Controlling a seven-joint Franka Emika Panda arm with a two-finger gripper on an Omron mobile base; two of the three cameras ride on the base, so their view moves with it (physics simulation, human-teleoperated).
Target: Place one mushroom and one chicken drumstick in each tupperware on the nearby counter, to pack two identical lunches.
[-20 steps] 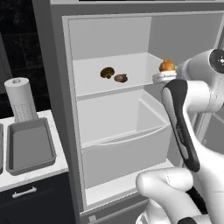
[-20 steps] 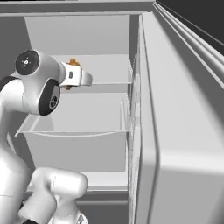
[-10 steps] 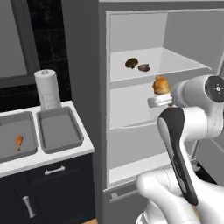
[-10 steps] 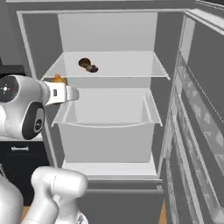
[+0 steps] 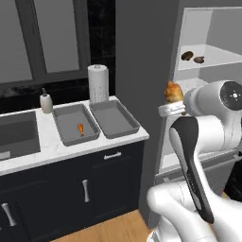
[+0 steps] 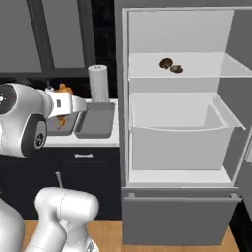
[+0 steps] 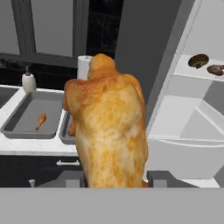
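Clamped between the fingers of the gripper [image 5: 174,105] is a chicken drumstick [image 7: 109,127], golden-brown, which stands up out of the jaws; the jaws are part-way closed against its sides. In the left base view the held drumstick [image 5: 173,91] sits in the air between the counter [image 5: 56,149] and the open fridge [image 6: 179,123]. On the white counter lie two grey tupperware trays side by side: the left tupperware [image 5: 74,124] has a small second drumstick [image 5: 81,128] in it, and the right tupperware [image 5: 114,118] is just beside it. A paper towel roll [image 5: 98,83] stands behind the trays, and a soap bottle [image 5: 46,101] near the sink [image 5: 16,134]. Two mushrooms [image 6: 171,65] rest on the fridge's upper shelf.
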